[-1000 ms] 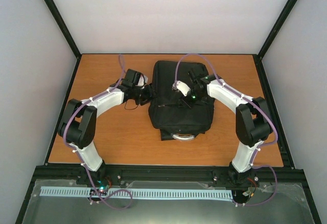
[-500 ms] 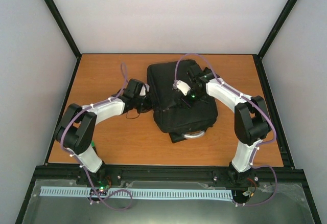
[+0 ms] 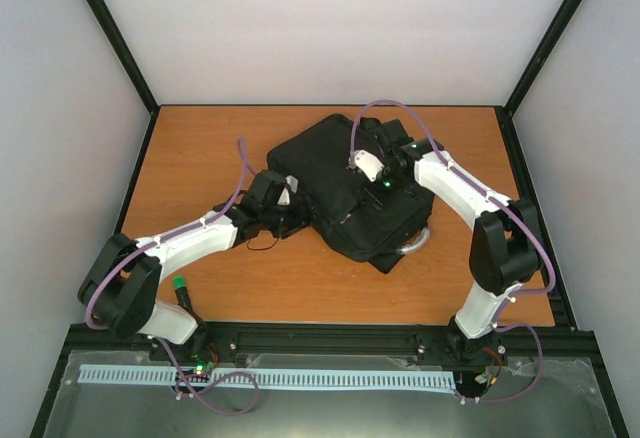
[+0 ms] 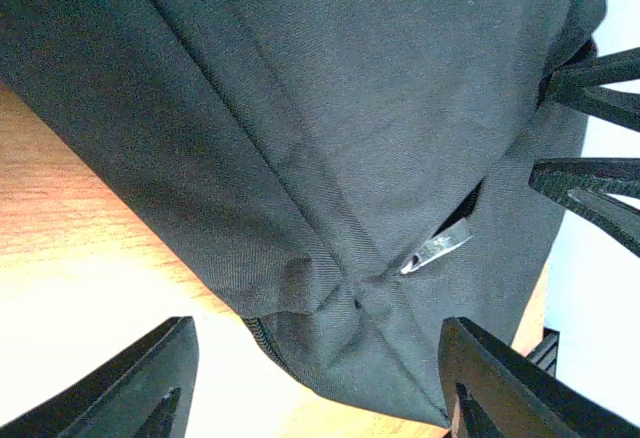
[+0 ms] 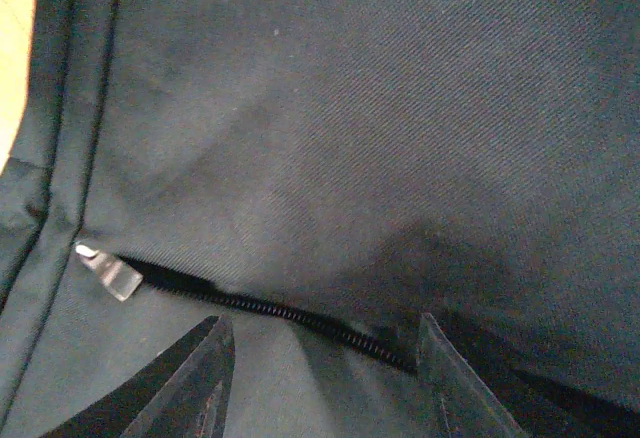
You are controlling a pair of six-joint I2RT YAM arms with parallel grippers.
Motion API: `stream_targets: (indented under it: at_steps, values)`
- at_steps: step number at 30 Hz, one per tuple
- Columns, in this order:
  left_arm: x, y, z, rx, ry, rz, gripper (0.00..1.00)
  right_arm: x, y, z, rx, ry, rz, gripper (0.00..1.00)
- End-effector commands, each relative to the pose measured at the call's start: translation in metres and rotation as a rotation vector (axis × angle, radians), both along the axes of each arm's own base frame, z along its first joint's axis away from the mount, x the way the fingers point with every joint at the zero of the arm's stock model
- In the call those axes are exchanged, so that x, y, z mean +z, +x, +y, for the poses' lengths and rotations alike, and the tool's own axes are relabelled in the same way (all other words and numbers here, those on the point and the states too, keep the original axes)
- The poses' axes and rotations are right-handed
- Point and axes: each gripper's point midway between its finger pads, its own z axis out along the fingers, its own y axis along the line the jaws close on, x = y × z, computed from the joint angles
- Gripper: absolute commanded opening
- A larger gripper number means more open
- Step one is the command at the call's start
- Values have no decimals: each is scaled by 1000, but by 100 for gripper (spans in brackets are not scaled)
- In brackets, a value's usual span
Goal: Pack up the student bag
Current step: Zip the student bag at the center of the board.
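Observation:
The student bag is a large black backpack lying flat and skewed on the wooden table, its grey handle at the near right. My left gripper is open at the bag's near left corner. In the left wrist view that corner lies between the spread fingers, beside a silver zipper pull. My right gripper is open on top of the bag. In the right wrist view its fingertips straddle a zipper line, with a zipper pull at the left.
The wooden table has black frame rails at its sides and near edge. White walls close the back and sides. A small green part shows by the left arm's base. The right gripper's fingers show in the left wrist view.
The bag has turned counter-clockwise, its handle end swinging to the right. The left arm has stretched out toward the near side along the bag's corner. The right gripper has shifted slightly back.

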Motion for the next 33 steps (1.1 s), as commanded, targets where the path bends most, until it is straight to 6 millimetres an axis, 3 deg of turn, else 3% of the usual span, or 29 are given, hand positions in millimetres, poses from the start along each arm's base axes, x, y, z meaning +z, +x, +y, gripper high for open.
stream_targets:
  at_steps: [1, 9, 17, 27, 33]
  values:
    - [7, 0, 6, 52, -14, 11, 71, 24, -11, 3, -5, 52, 14, 53]
    - [6, 9, -11, 56, -74, 30, 73, 24, -36, 21, 22, 172, 171, 48]
    - [-6, 15, -35, 13, -119, 66, 68, 1, -51, 33, 28, 227, 332, 48]
    - [-12, 20, -58, -25, -136, 65, 32, -12, -50, 49, 27, 283, 436, 45]
    - [-11, 18, -59, -27, -136, 56, 19, -15, -53, 55, 34, 301, 473, 39]
